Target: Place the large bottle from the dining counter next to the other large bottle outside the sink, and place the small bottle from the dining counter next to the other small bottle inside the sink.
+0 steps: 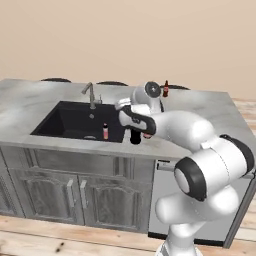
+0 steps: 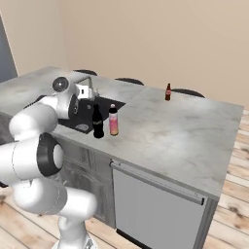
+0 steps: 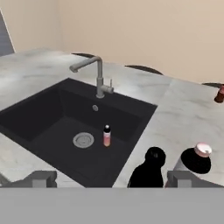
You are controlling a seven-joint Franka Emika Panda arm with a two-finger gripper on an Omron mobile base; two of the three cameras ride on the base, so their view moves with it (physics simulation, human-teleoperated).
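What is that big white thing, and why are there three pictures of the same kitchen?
It's a robot arm. Two cameras ride on its base, one at each side, and a third sits on its hand, looking down along its gripper, which is open and holds nothing. On the grey counter beside the black sink stand two tall bottles side by side: a dark bottle and a pink-labelled bottle. A little pink bottle stands inside the sink. A small brown bottle waits far across the counter.
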